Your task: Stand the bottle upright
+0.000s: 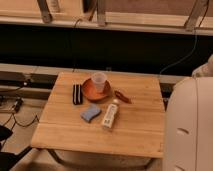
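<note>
Bottle (110,115) lay flat beside the blue sponge (90,113); gripper, out of view beyond the bottle's side, jaws seemingly apart, should grasp near the cap and tilt.

Looms at the right edge of the view as a broad, rounded white plastic shell (192,120), cut off by the frame at the right and at the bottom. Carries two short dark slots on the near face, one above the other. Shows above that shell only a pale, rounded arm segment (205,69), tilted up toward the right and running out of frame. Has the two-finger parallel-jaw gripper somewhere outside the view, jaws spread wide apart.
</note>
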Robot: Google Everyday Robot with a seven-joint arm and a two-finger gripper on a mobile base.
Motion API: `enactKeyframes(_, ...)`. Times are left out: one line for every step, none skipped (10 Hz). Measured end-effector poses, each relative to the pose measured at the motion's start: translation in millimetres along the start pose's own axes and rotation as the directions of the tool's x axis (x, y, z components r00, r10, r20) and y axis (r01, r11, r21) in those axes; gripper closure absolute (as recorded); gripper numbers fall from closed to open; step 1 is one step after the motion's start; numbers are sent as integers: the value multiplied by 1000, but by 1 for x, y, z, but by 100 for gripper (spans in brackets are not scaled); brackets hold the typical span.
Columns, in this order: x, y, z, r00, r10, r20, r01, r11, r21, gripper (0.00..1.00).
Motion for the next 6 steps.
enactKeyframes(1, -25, 10, 996, -81, 33, 81, 997, 17, 20)
enactKeyframes(-3, -62, 25, 978, -194, 77, 190, 980, 52, 20)
enactKeyframes(-6, -88, 33, 960, -262, 101, 255, 964, 81, 20)
enactKeyframes(-12, -131, 46, 915, -380, 133, 363, 922, 134, 20)
enactKeyframes(-14, -156, 53, 887, -440, 142, 417, 894, 166, 20)
enactKeyframes(-15, -188, 60, 850, -507, 146, 475, 855, 207, 20)
